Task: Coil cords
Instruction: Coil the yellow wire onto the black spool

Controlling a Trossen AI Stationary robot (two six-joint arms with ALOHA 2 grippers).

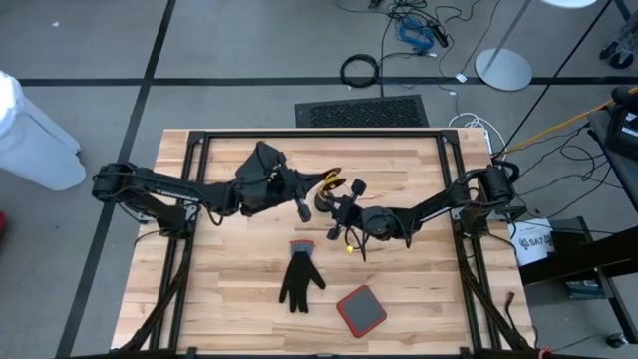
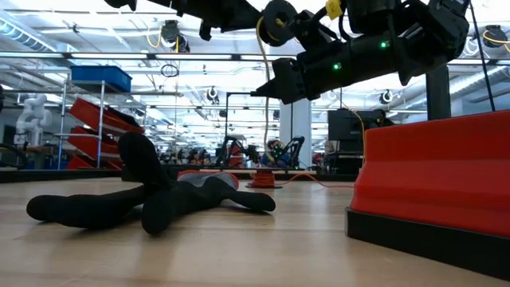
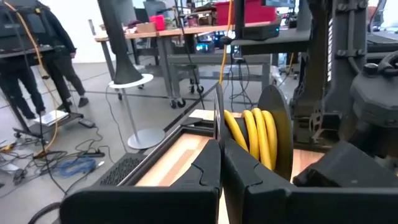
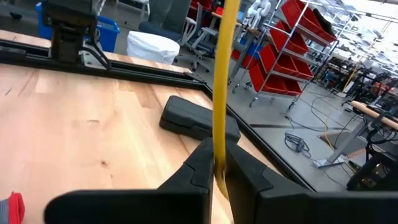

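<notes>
Black glove (image 1: pixel 299 280), red-topped pad (image 1: pixel 360 311) nearby, wooden table (image 1: pixel 229 289), below both arms

High view overhead; low view tabletop-level; wrist views close; all share table (image 1: pixel 239 289).
</notes>
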